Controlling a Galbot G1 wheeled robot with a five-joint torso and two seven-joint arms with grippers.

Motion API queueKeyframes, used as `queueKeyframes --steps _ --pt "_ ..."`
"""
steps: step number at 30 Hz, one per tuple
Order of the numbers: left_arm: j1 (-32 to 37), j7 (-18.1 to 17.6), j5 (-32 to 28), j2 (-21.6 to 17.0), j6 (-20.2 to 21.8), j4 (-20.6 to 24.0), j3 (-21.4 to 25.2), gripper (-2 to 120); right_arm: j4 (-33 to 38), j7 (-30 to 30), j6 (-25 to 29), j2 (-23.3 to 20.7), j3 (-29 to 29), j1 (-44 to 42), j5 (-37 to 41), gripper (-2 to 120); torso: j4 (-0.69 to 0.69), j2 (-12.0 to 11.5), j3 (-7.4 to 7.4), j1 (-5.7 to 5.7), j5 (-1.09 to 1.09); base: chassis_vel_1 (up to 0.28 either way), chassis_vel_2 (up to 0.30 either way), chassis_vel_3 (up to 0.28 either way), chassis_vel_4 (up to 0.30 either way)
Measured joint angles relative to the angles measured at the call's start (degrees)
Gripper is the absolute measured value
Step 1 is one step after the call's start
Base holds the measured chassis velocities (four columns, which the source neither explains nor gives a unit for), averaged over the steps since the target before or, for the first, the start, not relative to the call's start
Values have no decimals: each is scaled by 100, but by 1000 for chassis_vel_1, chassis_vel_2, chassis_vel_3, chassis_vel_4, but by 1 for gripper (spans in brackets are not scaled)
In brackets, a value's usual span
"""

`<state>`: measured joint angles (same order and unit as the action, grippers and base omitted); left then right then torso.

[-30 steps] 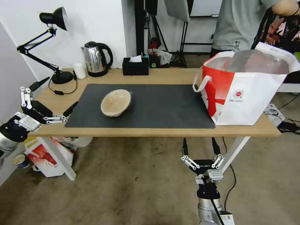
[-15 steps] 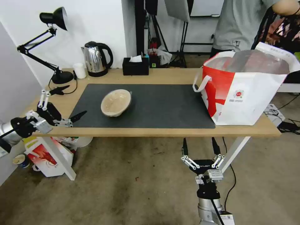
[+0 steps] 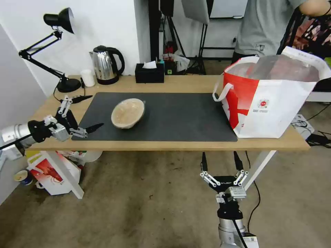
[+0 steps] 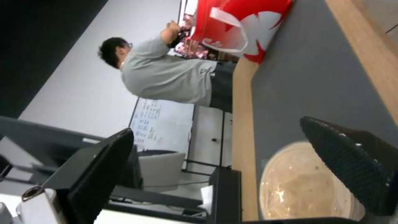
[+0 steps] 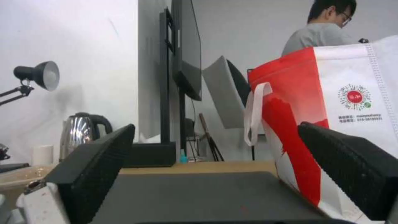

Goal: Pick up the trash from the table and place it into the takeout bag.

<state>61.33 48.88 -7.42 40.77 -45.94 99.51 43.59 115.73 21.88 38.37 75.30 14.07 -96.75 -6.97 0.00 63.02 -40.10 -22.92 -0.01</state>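
Observation:
A beige shallow paper bowl (image 3: 128, 113) lies tilted on the dark grey mat (image 3: 179, 117) of the light-wood table (image 3: 193, 144); the left wrist view has the bowl (image 4: 298, 183) at the lower right, partly behind the right-hand finger. My left gripper (image 3: 90, 113) is open at the table's left end, just left of the bowl and apart from it. The white and red takeout bag (image 3: 272, 96) stands open at the right end, also seen as the bag (image 5: 331, 105) in the right wrist view. My right gripper (image 3: 220, 162) hangs open below the table's front edge.
A desk lamp (image 3: 58, 51), a steel kettle (image 3: 106, 65), a small white cup (image 3: 88, 78) and a black tissue box (image 3: 149, 73) line the table's back edge. A person stands behind the bag. A red and white carton (image 3: 51, 172) sits on the floor under the left end.
My left gripper has moved right and forward over the table's left end, closer to the paper bowl, still open. The right arm has not moved.

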Motion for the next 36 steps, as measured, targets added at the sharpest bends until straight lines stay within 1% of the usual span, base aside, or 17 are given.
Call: queueKeyframes --steps 3,5,6,9,13,22,36 --pt "-76 20 0 -39 1 -44 -124 100 0 0 0 0 0 0 0 100 0 0 0 0 0 0 0 0 0" --pt "-254 81 -21 -120 4 -179 -342 100 0 0 0 1 0 0 0 100 1 0 0 0 0 0 0 0 0" --pt "-254 81 -21 -120 4 -179 -342 100 0 0 0 1 0 0 0 100 1 0 0 0 0 0 0 0 0" --pt "-515 215 -109 -217 6 -401 -573 100 0 -1 0 0 0 0 0 100 0 0 0 0 0 0 0 0 0" --pt "-701 292 -155 -270 9 -569 -751 100 0 0 0 0 0 1 0 100 0 1 0 0 0 0 0 0 0" --pt "-835 417 -154 -260 13 -738 -870 100 0 0 0 0 0 0 0 100 0 1 0 0 0 0 0 0 0" --pt "-954 485 -143 -271 16 -809 -956 100 0 0 0 0 0 0 0 100 0 1 0 0 1 0 0 0 0"
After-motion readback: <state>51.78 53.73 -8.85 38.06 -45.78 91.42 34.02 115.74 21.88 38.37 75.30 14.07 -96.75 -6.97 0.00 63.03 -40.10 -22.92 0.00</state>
